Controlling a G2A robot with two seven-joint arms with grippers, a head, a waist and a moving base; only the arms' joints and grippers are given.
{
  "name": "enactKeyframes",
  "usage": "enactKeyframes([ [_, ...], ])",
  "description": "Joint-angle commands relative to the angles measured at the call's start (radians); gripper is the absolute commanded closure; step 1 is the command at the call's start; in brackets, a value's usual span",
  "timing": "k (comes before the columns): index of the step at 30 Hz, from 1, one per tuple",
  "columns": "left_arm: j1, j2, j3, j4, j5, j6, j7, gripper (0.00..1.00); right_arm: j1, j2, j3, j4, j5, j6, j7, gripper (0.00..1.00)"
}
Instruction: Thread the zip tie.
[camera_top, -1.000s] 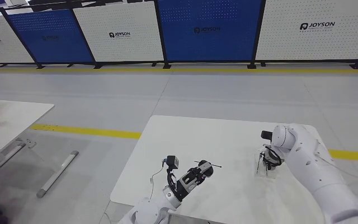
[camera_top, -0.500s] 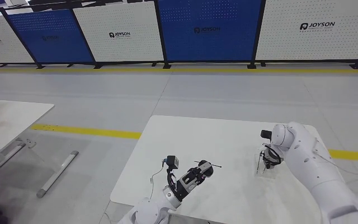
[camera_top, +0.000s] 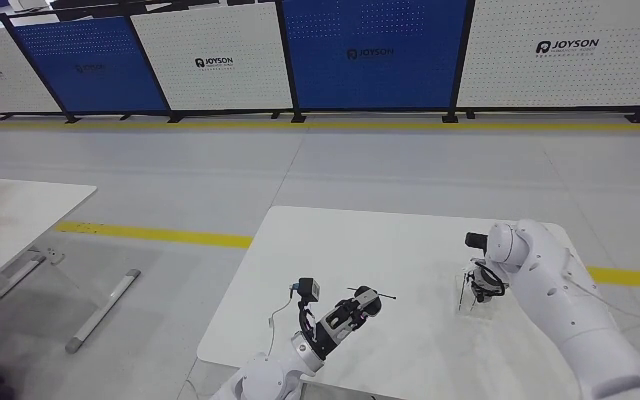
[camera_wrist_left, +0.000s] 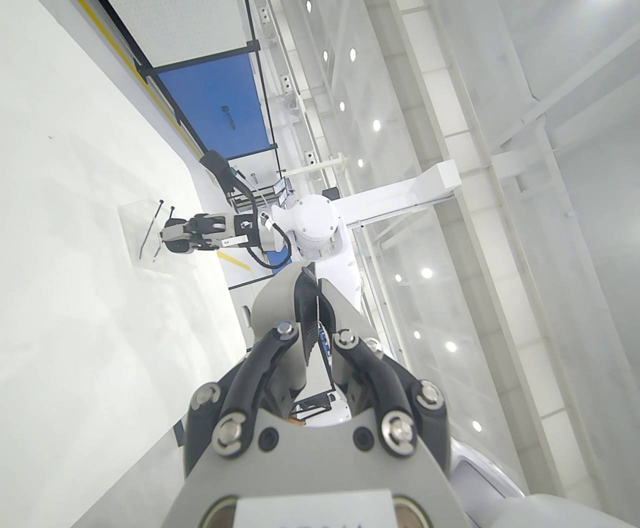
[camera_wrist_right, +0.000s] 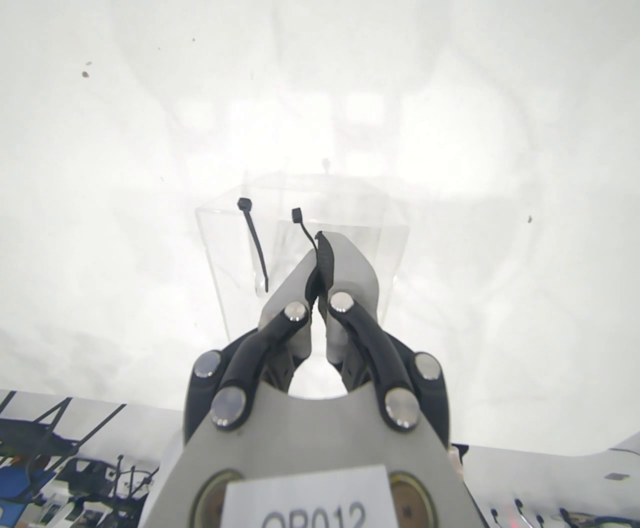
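My left gripper (camera_top: 366, 297) (camera_wrist_left: 312, 280) is above the table's front edge, shut on a thin black zip tie (camera_top: 386, 296) (camera_wrist_left: 317, 306) that sticks out past its tips. At the table's right side stands a clear box (camera_top: 464, 292) (camera_wrist_right: 390, 235) with two black zip ties upright in it. My right gripper (camera_top: 480, 284) (camera_wrist_right: 320, 250) is at the box, shut on one of those zip ties (camera_wrist_right: 298, 216) just below its head. The other zip tie (camera_wrist_right: 254, 242) leans free in the box beside it. In the left wrist view the right gripper (camera_wrist_left: 167, 239) is at the box (camera_wrist_left: 131, 225).
The white table (camera_top: 400, 250) is bare between the two arms. Behind it runs open floor with a yellow line (camera_top: 150, 235) and blue and white panels (camera_top: 370, 55). Another table's corner (camera_top: 30, 205) is at the far left.
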Motion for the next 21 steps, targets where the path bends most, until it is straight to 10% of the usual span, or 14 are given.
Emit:
enactKeyframes([
  [1, 0.0, 0.0, 0.0, 0.0, 0.0, 0.0, 0.0, 1.0, -0.011, 0.009, 0.012, -0.028, -0.007, 0.0, 0.002, 1.0],
  [11, 0.0, 0.0, 0.0, 0.0, 0.0, 0.0, 0.0, 1.0, -0.124, 0.085, 0.152, -0.257, -0.033, 0.03, -0.006, 1.0],
  [21, 0.0, 0.0, 0.0, 0.0, 0.0, 0.0, 0.0, 1.0, -0.381, 0.182, 0.401, -0.658, -0.068, 0.043, -0.035, 1.0],
])
